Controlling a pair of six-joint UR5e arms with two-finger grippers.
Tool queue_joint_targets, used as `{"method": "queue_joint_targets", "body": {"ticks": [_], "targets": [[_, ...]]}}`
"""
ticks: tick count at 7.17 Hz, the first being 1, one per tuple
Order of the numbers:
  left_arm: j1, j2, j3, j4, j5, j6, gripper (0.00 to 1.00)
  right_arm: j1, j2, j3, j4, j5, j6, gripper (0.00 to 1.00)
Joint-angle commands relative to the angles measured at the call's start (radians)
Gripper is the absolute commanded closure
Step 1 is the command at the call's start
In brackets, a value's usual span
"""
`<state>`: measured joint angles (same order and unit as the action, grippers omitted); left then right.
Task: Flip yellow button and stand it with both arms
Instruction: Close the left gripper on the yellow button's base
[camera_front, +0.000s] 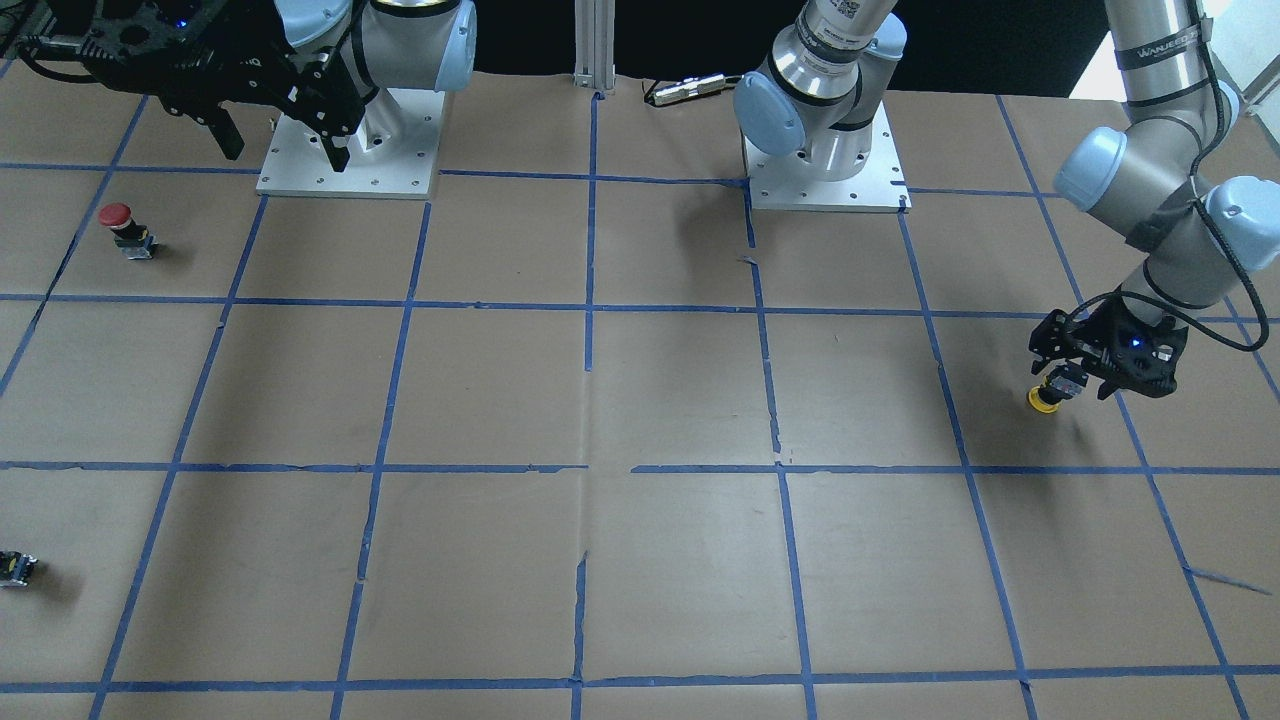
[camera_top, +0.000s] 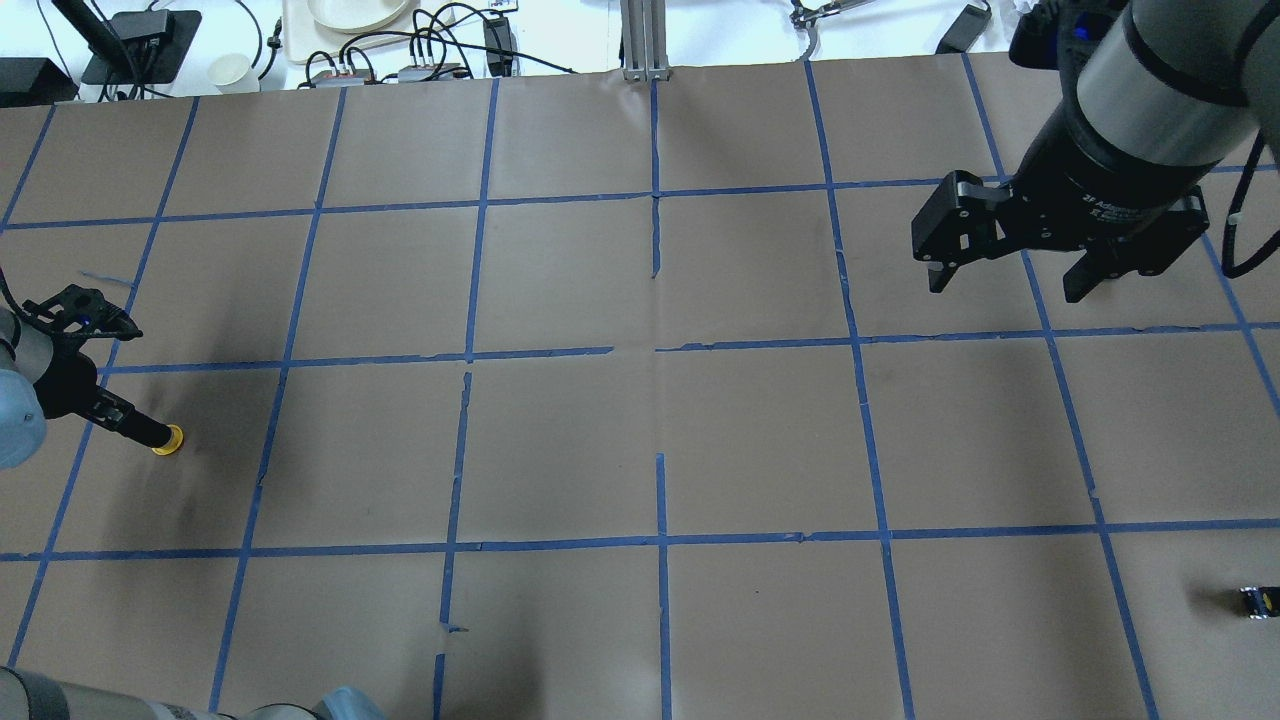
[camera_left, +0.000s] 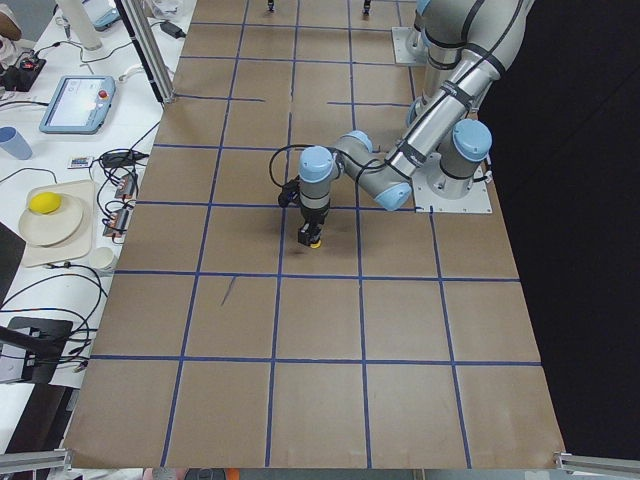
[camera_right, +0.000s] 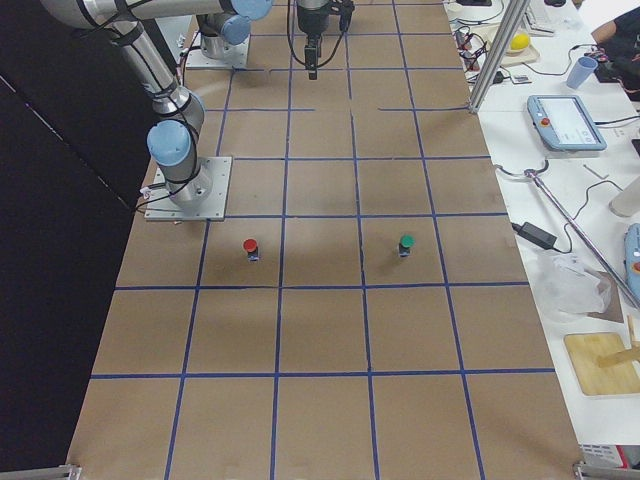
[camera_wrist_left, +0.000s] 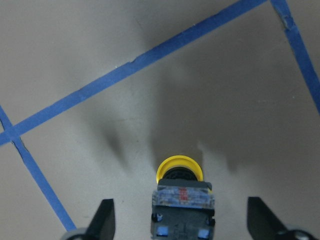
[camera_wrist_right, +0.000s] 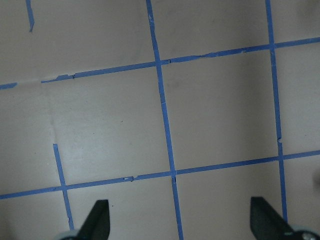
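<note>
The yellow button (camera_front: 1045, 400) rests cap-down on the brown paper, its grey-black base tilted up toward my left gripper (camera_front: 1070, 390). In the left wrist view the button (camera_wrist_left: 180, 175) sits between the two fingers. The fingers (camera_wrist_left: 105, 220) stand wide apart and do not touch it, so the left gripper (camera_wrist_left: 182, 220) is open. The button also shows in the overhead view (camera_top: 167, 440) at the far left. My right gripper (camera_top: 1010, 285) is open and empty. It hangs high over the far right of the table, far from the button.
A red-capped button (camera_front: 118, 222) stands on the robot's right side of the table. The small dark block (camera_top: 1257, 600) near that edge is the base of a green-capped button. The green-capped button (camera_right: 406, 243) stands near the red one. The two arm base plates (camera_front: 350, 150) sit at the robot's edge.
</note>
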<state>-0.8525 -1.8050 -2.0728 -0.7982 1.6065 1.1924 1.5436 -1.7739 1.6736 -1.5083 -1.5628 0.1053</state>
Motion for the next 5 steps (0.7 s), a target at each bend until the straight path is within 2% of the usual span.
{"method": "queue_joint_targets", "body": {"ticks": [1,2,3,4,5], "targets": [[0.000,0.003,0.002,0.001,-0.017,-0.001,0.47,-0.003,0.001,0.000,0.000,0.001,-0.012,0.00],[0.000,0.003,0.003,0.001,-0.040,-0.002,0.70,0.001,0.001,0.000,0.010,0.009,-0.012,0.00],[0.000,0.004,0.008,-0.001,-0.062,-0.002,0.77,0.003,0.001,0.000,0.013,0.016,-0.010,0.00],[-0.008,0.015,0.028,-0.018,-0.060,-0.010,0.79,-0.003,0.004,0.002,0.022,0.006,0.000,0.00],[-0.013,0.060,0.048,-0.123,-0.104,-0.025,0.79,-0.002,0.005,0.000,0.023,0.015,0.005,0.00]]}}
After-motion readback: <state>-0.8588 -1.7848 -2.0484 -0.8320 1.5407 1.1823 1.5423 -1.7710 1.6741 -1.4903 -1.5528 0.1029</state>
